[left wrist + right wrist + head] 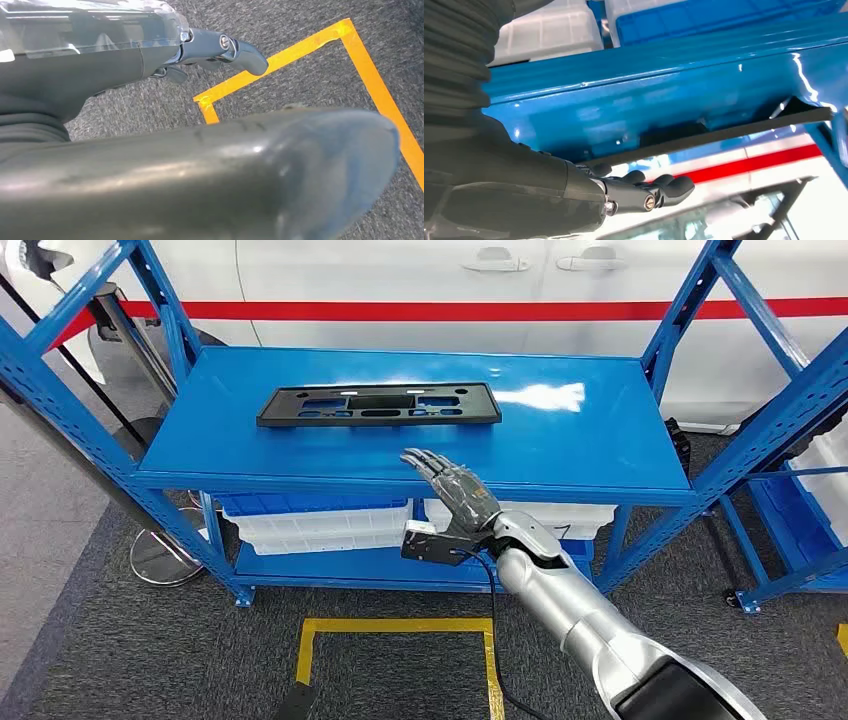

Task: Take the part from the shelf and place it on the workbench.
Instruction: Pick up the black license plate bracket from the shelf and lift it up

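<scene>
Centrally, on the top board of a blue metal shelf (560, 455), a flat black part (378, 405) lay lengthwise, a long narrow plate with several cut-out openings, resting flat and a little toward the left of the board. Reaching in from the lower right of the head view, the silver right arm (580, 615) ended in the right hand (452, 490), which was raised at the front edge of the shelf board with its fingers stretched out and slightly apart, holding nothing; the fingertips were near the part but clearly apart from it. Seen from the right wrist, that hand's dark fingers (664, 187) extended together beside the glossy blue board, with the thin black edge of the part visible beyond them and not touched. The left hand (220, 50) hung low over grey carpet (310, 70) marked with yellow tape (370, 75); a thumb pointed outward and nothing was in its grasp, though how its other fingers lay could not be told. Under the top board, a blue bin (310, 503) and white bins (320, 530) sat on the lower level. Behind the shelf stood a white vehicle body (400, 280) with a red stripe (420, 310) along it, and a yellow tape outline (400, 640) marked the floor in front
</scene>
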